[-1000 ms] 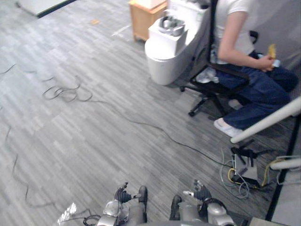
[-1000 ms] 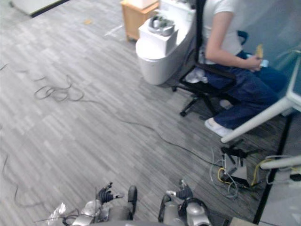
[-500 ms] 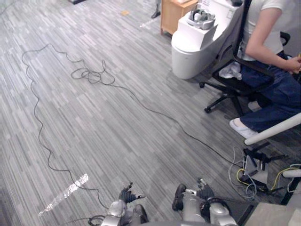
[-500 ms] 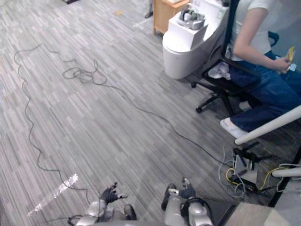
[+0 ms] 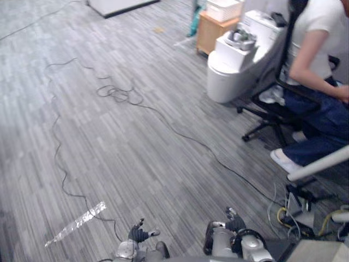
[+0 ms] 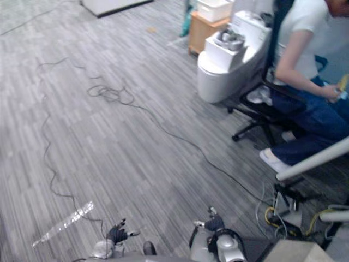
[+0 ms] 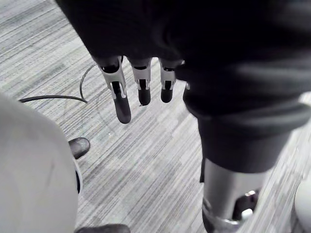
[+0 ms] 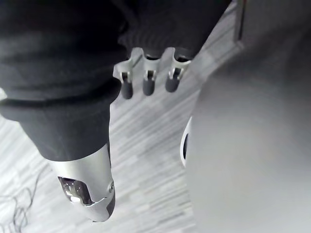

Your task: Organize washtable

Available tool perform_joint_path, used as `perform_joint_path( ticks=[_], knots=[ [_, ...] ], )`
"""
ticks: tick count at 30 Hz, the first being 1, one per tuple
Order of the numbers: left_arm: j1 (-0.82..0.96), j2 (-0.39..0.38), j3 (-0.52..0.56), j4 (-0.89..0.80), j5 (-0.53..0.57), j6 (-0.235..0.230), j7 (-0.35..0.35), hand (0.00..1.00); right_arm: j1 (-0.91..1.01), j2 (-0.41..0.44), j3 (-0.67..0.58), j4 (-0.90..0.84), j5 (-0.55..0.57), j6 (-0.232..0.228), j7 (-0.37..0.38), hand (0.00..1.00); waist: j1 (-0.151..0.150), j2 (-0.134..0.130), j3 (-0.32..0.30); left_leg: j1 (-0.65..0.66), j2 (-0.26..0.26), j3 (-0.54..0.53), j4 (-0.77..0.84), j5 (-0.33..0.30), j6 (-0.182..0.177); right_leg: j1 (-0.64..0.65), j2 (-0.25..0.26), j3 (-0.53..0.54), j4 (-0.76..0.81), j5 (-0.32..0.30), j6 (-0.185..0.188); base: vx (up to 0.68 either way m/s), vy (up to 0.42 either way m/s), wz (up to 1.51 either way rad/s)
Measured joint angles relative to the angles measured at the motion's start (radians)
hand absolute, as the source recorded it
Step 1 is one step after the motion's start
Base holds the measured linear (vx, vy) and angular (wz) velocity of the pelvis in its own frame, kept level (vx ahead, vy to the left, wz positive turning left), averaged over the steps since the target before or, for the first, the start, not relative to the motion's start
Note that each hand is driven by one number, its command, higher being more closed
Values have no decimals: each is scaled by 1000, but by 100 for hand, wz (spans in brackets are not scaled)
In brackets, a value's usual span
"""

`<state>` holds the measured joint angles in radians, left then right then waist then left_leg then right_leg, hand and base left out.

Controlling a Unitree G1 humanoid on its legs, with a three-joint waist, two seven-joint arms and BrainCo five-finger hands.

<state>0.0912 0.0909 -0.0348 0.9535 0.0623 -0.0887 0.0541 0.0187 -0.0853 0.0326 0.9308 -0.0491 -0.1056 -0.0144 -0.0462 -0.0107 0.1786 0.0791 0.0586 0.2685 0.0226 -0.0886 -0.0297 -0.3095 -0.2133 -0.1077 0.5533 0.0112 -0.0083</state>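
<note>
Your left hand [image 5: 139, 234] and right hand [image 5: 235, 222] hang at the bottom edge, fingers relaxed and apart, both empty. At upper right, a white box sits on the white toilet [image 5: 226, 79], beside a seated person [image 5: 319, 60].

The wood-look plank floor [image 5: 136, 164] is streaked in greys. At 1 o'clock a glossy white ceramic toilet [image 5: 229, 82] is seen. At 3 o'clock a person [image 5: 308, 54] is dressed in a white top [image 5: 322, 22] and dark blue trousers [image 5: 316, 117]. At 6 o'clock the left hand [image 5: 139, 234] and right hand [image 5: 235, 223] are silver with dark tips.
</note>
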Motion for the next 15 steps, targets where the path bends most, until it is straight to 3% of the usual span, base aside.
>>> perform_joint_path(
  ticks=[1,2,3,4,6,7,8,9,10,11,13,15],
  knots=[
    [-3,-6,1,0,0,0,2,0,5,-1,-4,-5,1,0,0,0,-2,9,2,-4,7,-35,9,-1,1,-13,25,79,32,-11,8,85,-71,169],
    [-4,-6,8,-1,0,-2,10,0,11,-2,-3,-8,0,-1,1,0,0,9,-1,-22,23,-102,29,-2,-1,-6,66,174,18,-74,52,88,-99,138],
    [-5,-2,9,0,0,-3,16,0,14,-2,-3,-7,0,0,1,0,3,4,-4,-37,25,-134,31,2,-7,-7,76,199,-1,-89,66,107,-161,179],
    [-5,9,8,-1,-2,-4,17,0,24,2,-4,-7,2,0,1,0,0,-14,-16,-71,23,-190,32,10,-20,-5,67,193,-49,-101,84,111,-296,184],
    [-6,26,10,0,-2,-3,17,0,46,15,-22,-3,9,0,1,0,-12,-55,-40,-125,10,-250,52,14,-37,19,33,145,-149,-81,84,142,-349,183],
    [-11,31,8,7,-2,-2,17,0,53,27,-55,6,10,2,0,0,-16,-75,-54,-143,31,-220,57,17,-55,54,9,99,-187,-134,127,162,-324,152],
    [-28,10,-5,20,-2,-2,15,0,49,30,-102,7,11,2,-5,0,-26,-41,-53,-154,80,-133,66,25,-67,67,8,25,-195,-136,114,191,-365,139],
    [-36,-7,-11,21,-2,-2,13,0,49,23,-125,6,11,1,-5,0,-33,-27,-51,-158,101,-93,65,32,-78,72,5,-3,-192,-138,111,134,-185,125],
    [-49,-39,-28,21,-2,-3,12,0,53,3,-155,6,20,2,-5,0,-44,-2,-48,-155,118,-14,53,69,-117,89,2,-48,-192,-138,110,120,-105,112],
    [-57,-54,-54,20,-2,-4,10,0,61,-13,-177,7,22,4,-7,0,-52,23,-49,-132,136,75,31,105,-133,113,2,-87,-193,-140,107,113,-58,97],
    [-80,-44,-71,19,0,-8,12,0,65,-13,-183,6,30,5,-10,0,-51,23,-50,-103,132,129,-13,141,-114,137,-5,-106,-204,-140,107,60,5,46],
    [-89,-11,-72,18,12,-9,12,0,67,2,-175,7,29,6,-8,0,-47,2,-55,-86,123,135,-28,148,-108,166,0,-107,-242,-139,110,25,11,12]
  ],
)
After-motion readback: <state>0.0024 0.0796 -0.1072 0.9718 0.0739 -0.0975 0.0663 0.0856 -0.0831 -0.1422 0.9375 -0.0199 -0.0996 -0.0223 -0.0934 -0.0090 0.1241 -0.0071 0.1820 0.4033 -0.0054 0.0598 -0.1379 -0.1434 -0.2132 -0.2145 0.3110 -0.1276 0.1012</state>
